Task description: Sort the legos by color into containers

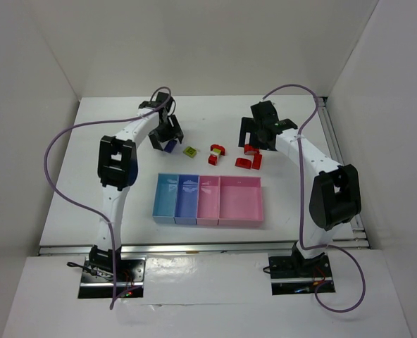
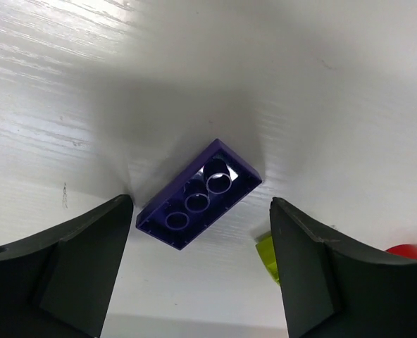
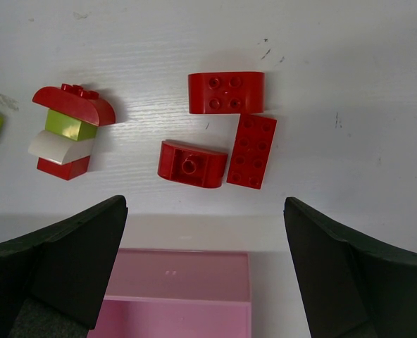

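Note:
My left gripper (image 1: 167,136) is open and low over the table. A dark blue lego (image 2: 198,195) lies underside up just beyond its fingertips (image 2: 89,246), close to the left one; it also shows in the top view (image 1: 170,146). A yellow-green lego (image 1: 189,151) lies to its right. My right gripper (image 1: 259,137) is open and empty above three red legos (image 3: 226,92) (image 3: 251,151) (image 3: 191,164). A small stack (image 3: 69,132) of red, yellow-green and pale pieces stands left of them. The four containers (image 1: 166,198) (image 1: 187,199) (image 1: 208,201) (image 1: 241,202) hold nothing.
The containers sit in a row at the table's middle front, light blue, darker blue, pink, wide pink. The wide pink one's far rim (image 3: 177,255) lies in front of my right gripper. White walls enclose the table on three sides. A metal rail (image 1: 335,141) runs along the right edge.

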{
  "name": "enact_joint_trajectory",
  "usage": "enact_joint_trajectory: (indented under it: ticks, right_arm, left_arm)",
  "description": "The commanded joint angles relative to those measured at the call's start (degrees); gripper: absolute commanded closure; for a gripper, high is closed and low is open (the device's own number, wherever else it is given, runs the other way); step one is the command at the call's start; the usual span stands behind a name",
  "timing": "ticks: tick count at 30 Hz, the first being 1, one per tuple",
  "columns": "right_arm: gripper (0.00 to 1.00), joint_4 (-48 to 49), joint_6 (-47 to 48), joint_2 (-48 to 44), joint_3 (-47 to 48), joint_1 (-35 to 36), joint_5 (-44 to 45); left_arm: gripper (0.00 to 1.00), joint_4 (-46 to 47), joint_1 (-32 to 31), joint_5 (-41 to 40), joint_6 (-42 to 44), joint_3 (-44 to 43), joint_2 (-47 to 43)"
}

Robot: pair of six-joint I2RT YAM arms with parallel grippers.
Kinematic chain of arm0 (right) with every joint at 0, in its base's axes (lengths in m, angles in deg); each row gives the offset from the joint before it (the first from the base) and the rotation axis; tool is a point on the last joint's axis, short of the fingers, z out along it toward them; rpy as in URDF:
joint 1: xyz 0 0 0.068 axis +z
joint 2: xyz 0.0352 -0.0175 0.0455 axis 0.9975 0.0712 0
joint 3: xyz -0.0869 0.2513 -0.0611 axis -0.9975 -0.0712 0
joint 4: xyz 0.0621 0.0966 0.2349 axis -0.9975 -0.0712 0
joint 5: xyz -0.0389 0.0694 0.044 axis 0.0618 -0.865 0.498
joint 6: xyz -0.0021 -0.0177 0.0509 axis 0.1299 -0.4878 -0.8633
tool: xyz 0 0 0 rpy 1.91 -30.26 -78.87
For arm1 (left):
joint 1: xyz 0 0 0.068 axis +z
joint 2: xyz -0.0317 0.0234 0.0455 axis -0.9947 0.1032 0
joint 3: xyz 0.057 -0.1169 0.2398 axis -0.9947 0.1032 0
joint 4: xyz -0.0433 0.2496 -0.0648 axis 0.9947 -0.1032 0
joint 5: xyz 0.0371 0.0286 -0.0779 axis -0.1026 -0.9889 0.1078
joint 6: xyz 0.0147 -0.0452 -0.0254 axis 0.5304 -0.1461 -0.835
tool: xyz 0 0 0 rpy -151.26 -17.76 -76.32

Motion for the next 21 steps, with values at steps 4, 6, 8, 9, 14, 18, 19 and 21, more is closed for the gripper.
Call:
enact_joint_trajectory:
  ticks: [4, 6, 8, 9, 14, 18, 19, 21]
  right_arm:
    - [0.0, 0.0, 0.1, 0.3, 0.5, -0.3, -0.2]
    - [0.0, -0.5, 0.1, 0.3, 1.0, -0.3, -0.2]
    - [0.0, -0.5, 0.1, 0.3, 1.0, -0.3, -0.2]
    - [0.0, -0.5, 0.1, 0.3, 1.0, -0.3, -0.2]
    - [0.0, -0.5, -0.4, 0.9, 1.0, -0.3, -0.2]
    - [0.0, -0.5, -0.4, 1.5, 1.6, 0.2, -0.2]
    - [0.0, -1.0, -0.4, 1.5, 2.1, 0.2, -0.2]
    - [0.0, -1.0, -0.4, 1.5, 2.1, 0.2, -0.2]
  left_arm:
    - [0.22, -2.1, -1.7, -3.9, 5.3, -3.6, 2.8]
    - [0.26, -2.1, -2.3, -6.7, 7.2, -4.1, 3.8]
    - [0.29, -2.1, -2.8, -8.1, 8.3, -4.7, 3.8]
    - [0.29, -2.1, -3.5, -8.1, 8.9, -4.7, 4.3]
    - [0.38, -2.1, -4.6, -9.9, 10.2, -4.7, 4.3]
    - [0.65, -2.1, -5.1, -9.9, 10.2, -5.8, 4.3]
    - [0.73, -2.7, -5.1, -9.9, 10.2, -5.8, 4.3]
    - [0.94, -2.7, -5.1, -8.1, 10.2, -5.8, 1.9]
